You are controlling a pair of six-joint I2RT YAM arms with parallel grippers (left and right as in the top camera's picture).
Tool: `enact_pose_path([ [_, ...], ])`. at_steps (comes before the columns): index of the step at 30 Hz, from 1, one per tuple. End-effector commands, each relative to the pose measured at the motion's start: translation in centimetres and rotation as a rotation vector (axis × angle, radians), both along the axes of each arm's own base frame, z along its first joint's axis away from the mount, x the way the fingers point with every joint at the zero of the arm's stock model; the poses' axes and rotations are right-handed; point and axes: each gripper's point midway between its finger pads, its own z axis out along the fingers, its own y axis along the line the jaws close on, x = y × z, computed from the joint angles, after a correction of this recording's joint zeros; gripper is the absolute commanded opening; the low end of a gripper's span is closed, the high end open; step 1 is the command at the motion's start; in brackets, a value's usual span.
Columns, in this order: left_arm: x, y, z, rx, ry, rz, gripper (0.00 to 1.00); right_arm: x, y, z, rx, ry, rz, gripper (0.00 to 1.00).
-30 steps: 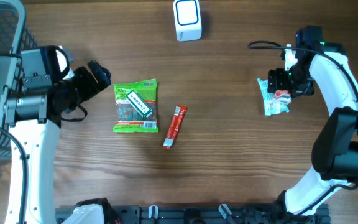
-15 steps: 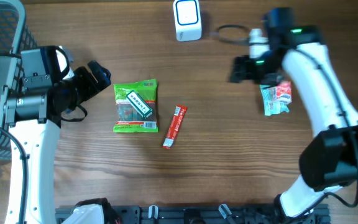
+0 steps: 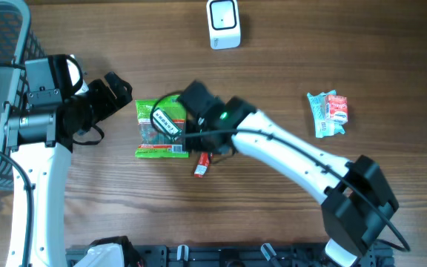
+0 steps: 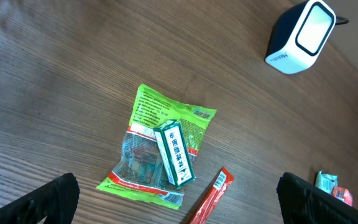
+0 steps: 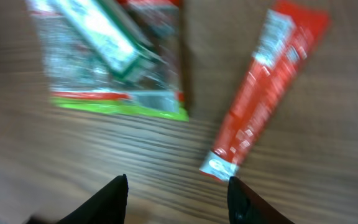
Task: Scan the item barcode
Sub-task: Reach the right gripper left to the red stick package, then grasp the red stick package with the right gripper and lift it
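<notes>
Red stick sachet point(image 5: 258, 93), slim, white-ended, lying flat

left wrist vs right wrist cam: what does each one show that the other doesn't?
Left wrist only: the white scanner at top right and a blue-and-red packet at the lower right edge. Right wrist only: the right gripper, fingers apart with nothing between them. Both: the green snack bag and the red stick packet lying beside it, both blurred and close up in the right wrist view.
</notes>
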Motion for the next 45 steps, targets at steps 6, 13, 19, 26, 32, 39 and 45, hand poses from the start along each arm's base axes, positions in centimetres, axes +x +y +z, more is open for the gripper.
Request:
enact_pose_path([
  [6,0.3,0.3,0.4,0.011,-0.013,0.002,1.00,-0.8,-1.9,-5.1,-0.102,-0.046,-0.267,0.52],
  [13,0.3,0.3,0.4,0.011,-0.012,0.002,1.00,-1.3,-3.1,-7.6,-0.108,-0.042,-0.322,0.40],
  [19,0.3,0.3,0.4,0.011,-0.013,0.002,1.00,-1.8,-2.7,-7.6,-0.091,-0.017,-0.311,0.32],
  [26,0.3,0.3,0.4,0.011,-0.013,0.002,1.00,-2.0,-2.0,-8.5,-0.072,0.013,-0.299,0.27],
  [32,0.3,0.3,0.4,0.011,-0.013,0.002,1.00,-2.7,-1.8,-9.8,-0.077,0.060,-0.288,0.26],
  [39,0.3,0.3,0.4,0.011,-0.013,0.002,1.00,-2.8,-1.8,-9.8,-0.077,0.063,-0.283,0.18],
  [45,0.3,0.3,0.4,0.011,-0.013,0.002,1.00,-2.2,-1.9,-9.1,-0.082,0.012,-0.130,0.04],
])
